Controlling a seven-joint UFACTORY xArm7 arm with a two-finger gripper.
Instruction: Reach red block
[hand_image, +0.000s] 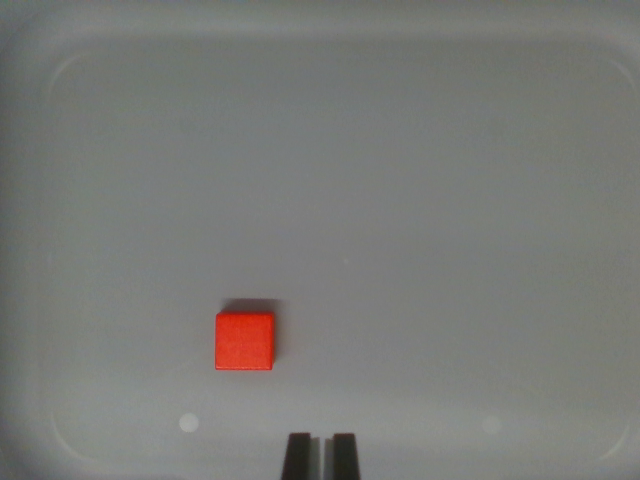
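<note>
At the bottom edge of the wrist view, the pincer shows only as two dark, flat-ended fingertips standing side by side, matte black and squared off at their tops. A thin pale slit runs between them, so they stand nearly together with nothing gripped in the gap.

Just beyond them and off toward the wrist view's left lies the red block. It is a small, square-faced piece with crisp corners and a flat, evenly coloured top of bright orange-red; the finish looks smooth and unmarked. A narrow dark shadow lines its far edge. It sits apart from the fingertips, touching neither, and rests flat on the surface with its sides roughly parallel to the frame.

That surface is a grey tray, smooth and matte, with a faint raised rim that curves in rounded corners near the frame's edges. Two pale round spots sit low on the tray floor, one toward each side of the fingertips; what they are cannot be told.

Farther out, the tray floor runs on as a plain, even grey field up to the far rim, where the soft curved corners show again and the tone darkens slightly toward the border.
</note>
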